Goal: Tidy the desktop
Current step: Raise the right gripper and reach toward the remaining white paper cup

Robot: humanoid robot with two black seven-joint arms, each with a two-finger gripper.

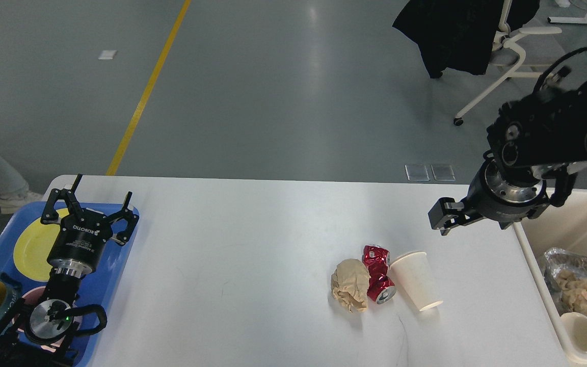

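Left gripper [89, 204]: fingers spread apart, holding nothing, above the blue tray [120, 255] at the worktop's left edge.
Right gripper [444, 219]: fingers spread apart; above the worktop's far right corner.
Worktop [252, 244]: crumpled paper [349, 290], red can [379, 280], paper cup [418, 281] touching, near right.

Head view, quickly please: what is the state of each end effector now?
Left end effector: open, empty, above the blue tray.
Right end effector: open; its fingers are spread apart.
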